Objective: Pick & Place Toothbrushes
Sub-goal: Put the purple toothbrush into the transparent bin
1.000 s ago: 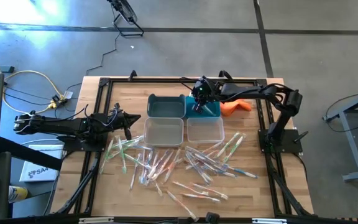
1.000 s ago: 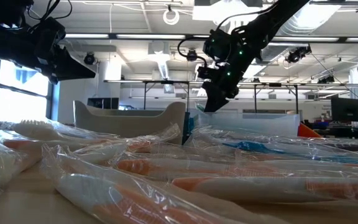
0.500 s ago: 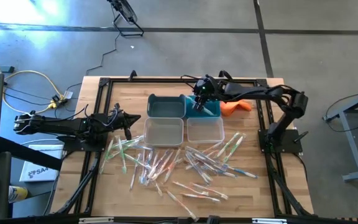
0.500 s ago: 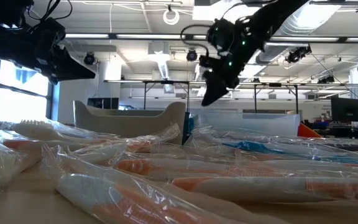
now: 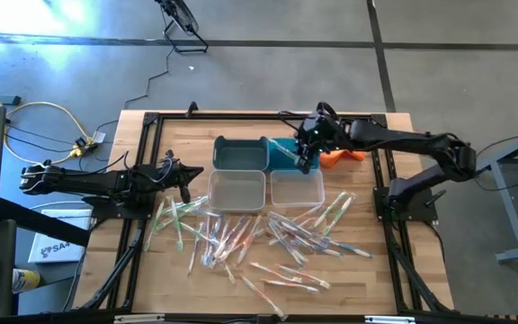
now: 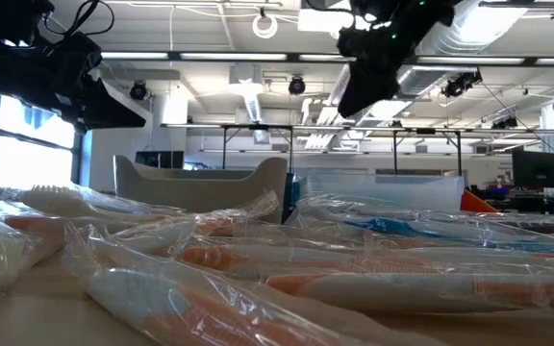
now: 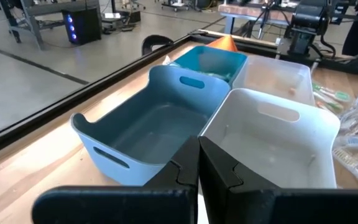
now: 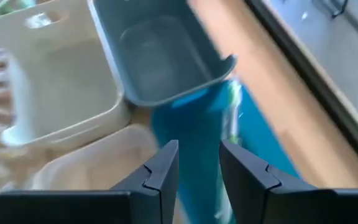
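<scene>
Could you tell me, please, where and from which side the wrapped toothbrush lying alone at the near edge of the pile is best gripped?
Grip the clear-wrapped toothbrush with the pinkish handle at mid-handle, coming straight down from above. It lies flat on the wooden table, with bare wood on both sides, so the open right tool could probably close across the thin handle without snagging neighbouring wrappers.

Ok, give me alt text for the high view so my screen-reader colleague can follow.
Overhead view: the right gripper, fingers open and empty, hangs over the bright blue bin, one of four bins clustered mid-table. Dozens of wrapped toothbrushes lie scattered on the wooden table below them. The left gripper, shut, waits at the table's left edge.
</scene>
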